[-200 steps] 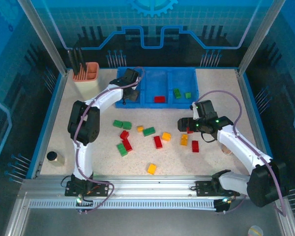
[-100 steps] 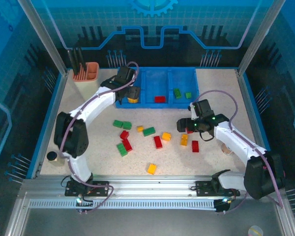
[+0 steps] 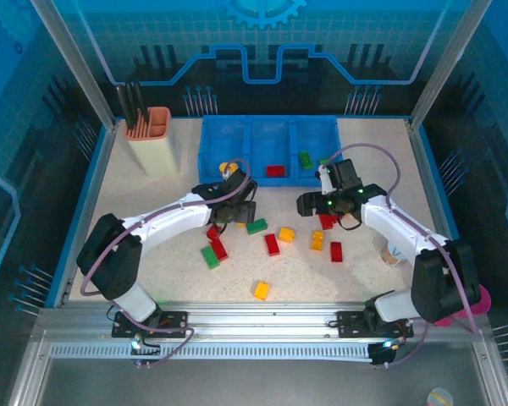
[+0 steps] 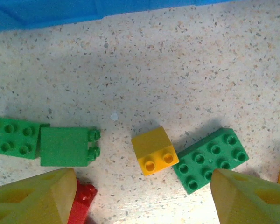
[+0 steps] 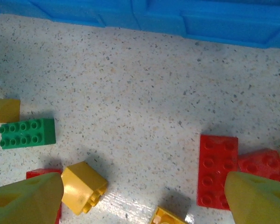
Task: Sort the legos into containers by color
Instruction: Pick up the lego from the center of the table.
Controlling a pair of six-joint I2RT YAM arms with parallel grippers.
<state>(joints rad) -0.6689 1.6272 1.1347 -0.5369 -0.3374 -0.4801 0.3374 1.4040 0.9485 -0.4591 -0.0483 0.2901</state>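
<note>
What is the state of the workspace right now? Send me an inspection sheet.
Surface: speckled table, no spills seen.
Job's things: blue tray holds a yellow piece left, red brick middle, green bricks right; loose legos lie on the table.
Clutter: beige holder with orange cup, far left.
Grippers: left pincer open over a yellow brick; right pincer open near red bricks.
Cables: purple cables loop above the table.
Surroundings: blue enclosure panels, metal frame.

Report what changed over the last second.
The left gripper opened, left a yellow piece in the tray's left compartment, and pulled back toward the near edge, over the loose bricks. The right gripper, open, shifted slightly left and toward the tray. The red brick, the green bricks in the tray and the loose bricks stayed put.
</note>
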